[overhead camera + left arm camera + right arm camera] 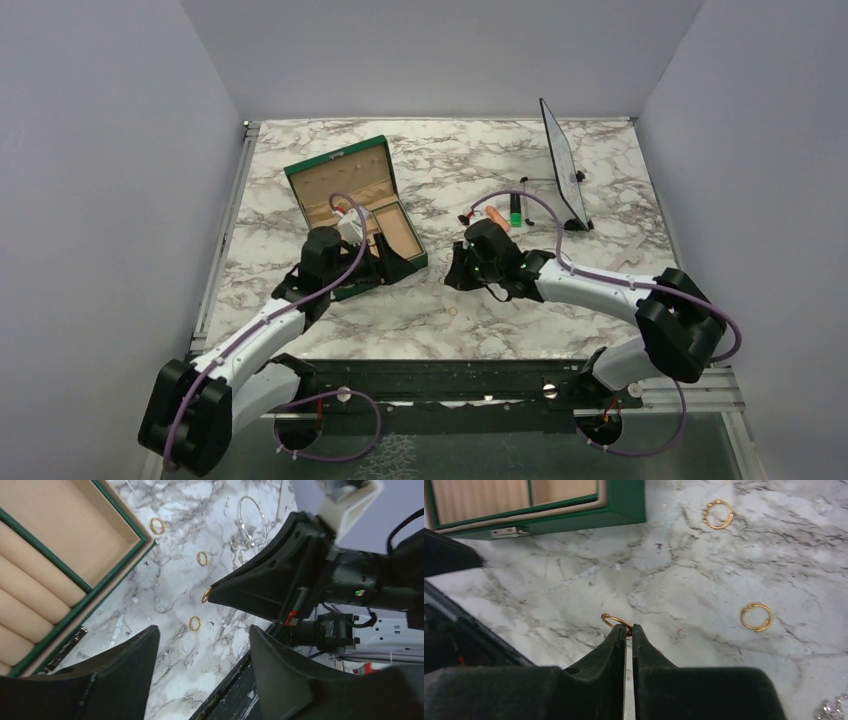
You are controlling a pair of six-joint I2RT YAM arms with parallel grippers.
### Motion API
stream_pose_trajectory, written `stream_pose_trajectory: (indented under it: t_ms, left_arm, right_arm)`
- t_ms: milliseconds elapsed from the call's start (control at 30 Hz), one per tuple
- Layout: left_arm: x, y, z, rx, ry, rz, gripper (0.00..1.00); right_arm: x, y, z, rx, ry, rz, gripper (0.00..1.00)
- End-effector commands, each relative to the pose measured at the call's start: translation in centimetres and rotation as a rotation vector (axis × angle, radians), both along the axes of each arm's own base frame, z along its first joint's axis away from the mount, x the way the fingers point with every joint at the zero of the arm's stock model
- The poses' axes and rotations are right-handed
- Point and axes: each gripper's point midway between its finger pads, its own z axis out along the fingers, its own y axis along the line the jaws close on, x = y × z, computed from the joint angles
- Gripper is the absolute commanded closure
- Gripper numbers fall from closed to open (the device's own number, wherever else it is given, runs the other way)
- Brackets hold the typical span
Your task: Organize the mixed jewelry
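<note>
The mixed jewelry lies on the marble right of the open green box (345, 165). My right gripper (629, 628) is shut on a small gold ring (614, 620), pinched at the very fingertips just above the marble. Three more gold rings (718, 514) (756, 617) lie loose around it. In the left wrist view that held ring (205, 596) shows at the right gripper's tip (452, 276), with loose rings (157, 526) (202, 558) (195, 623) and the silvery chain (249, 517) around it. My left gripper (202, 645) hangs open and empty by the box's front corner (75, 610).
A dark tablet (563, 165) stands on its stand at the back right. A green-and-black marker (515, 210) and a small orange cylinder (495, 216) lie behind the right wrist. The table's black front rail (235, 680) runs along the marble's front edge.
</note>
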Motion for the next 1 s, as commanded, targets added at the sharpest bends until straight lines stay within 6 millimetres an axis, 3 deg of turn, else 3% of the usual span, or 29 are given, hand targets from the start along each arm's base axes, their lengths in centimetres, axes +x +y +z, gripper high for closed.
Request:
stream_pose_trajectory:
  t_ms: [0, 167, 267, 400, 867, 967]
  left_arm:
    - [-0.2, -2.0, -1.6, -0.038, -0.011, -0.033, 0.36]
    - [-1.0, -3.4, -1.9, -0.040, -0.021, -0.104, 0.39]
    - [-0.9, -3.4, -2.3, -0.029, -0.018, -0.098, 0.57]
    - [-1.2, -3.8, -2.7, -0.032, 0.000, -0.118, 0.67]
    - [-1.9, -4.4, -2.7, -0.039, -0.006, -0.163, 0.69]
    - [-1.8, -4.4, -2.7, -0.039, -0.008, -0.155, 0.64]
  right_arm:
    - [-1.6, 3.4, 3.3, 0.205, 0.001, 0.123, 0.88]
    - [-2.4, 4.6, 4.5, 0.284, 0.015, 0.177, 0.88]
    - [-2.7, 4.8, 4.9, 0.299, 0.017, 0.196, 0.88]
    - [-3.1, 4.9, 4.9, 0.308, 0.032, 0.214, 0.89]
    - [-3.0, 5.3, 5.0, 0.318, 0.035, 0.218, 0.89]
    - [-2.9, 5.2, 5.0, 0.314, 0.034, 0.210, 0.89]
